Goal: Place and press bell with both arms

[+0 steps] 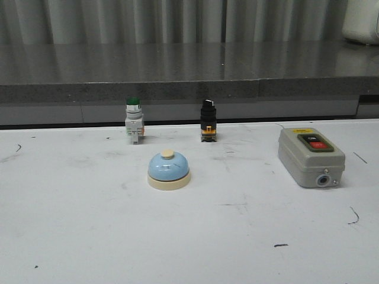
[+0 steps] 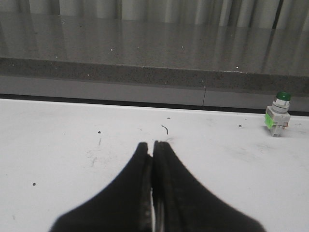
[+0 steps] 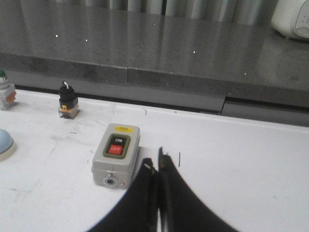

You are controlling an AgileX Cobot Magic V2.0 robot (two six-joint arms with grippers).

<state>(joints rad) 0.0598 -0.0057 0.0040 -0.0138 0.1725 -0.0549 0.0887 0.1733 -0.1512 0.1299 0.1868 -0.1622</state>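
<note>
Resting on white table: glossy blue dome bell, cream base.

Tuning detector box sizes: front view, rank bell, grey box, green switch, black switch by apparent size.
1. grey box
2. bell, much smaller
3-4. green switch and black switch: look alike, no ranking. Both stand farther back, so they show smaller.

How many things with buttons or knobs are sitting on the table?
4. The blue bell sits in the middle, the green-capped switch behind it to the left, the black knob switch behind it to the right, and the grey box far right.
</note>
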